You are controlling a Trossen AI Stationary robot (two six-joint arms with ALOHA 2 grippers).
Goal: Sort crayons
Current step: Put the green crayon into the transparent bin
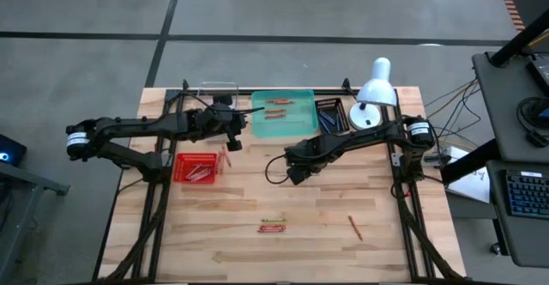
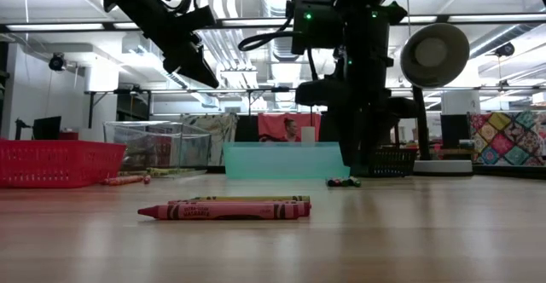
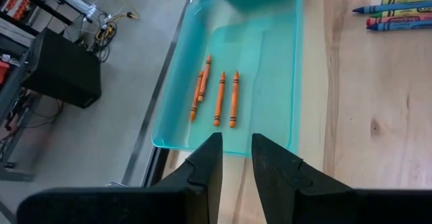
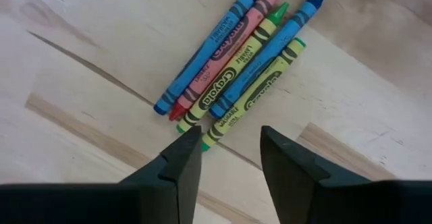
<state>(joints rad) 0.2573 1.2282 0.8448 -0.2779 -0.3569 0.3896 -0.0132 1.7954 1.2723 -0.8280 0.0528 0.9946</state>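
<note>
Above five loose crayons (image 4: 233, 62) mid-table, right gripper (image 4: 229, 158) empty, jaws apart, bare wood all round.

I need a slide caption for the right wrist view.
Right gripper open above five crayons lying side by side on the wooden table: two blue, one red, two green.

Crayons lie scattered in small groups across the wooden table.
We see five crayons (image 4: 233, 59), two blue, one red, two green, side by side and touching; four orange crayons (image 3: 217, 96) lying flat in the teal tray (image 3: 283, 69); an orange one (image 2: 226, 210) alone.
</note>
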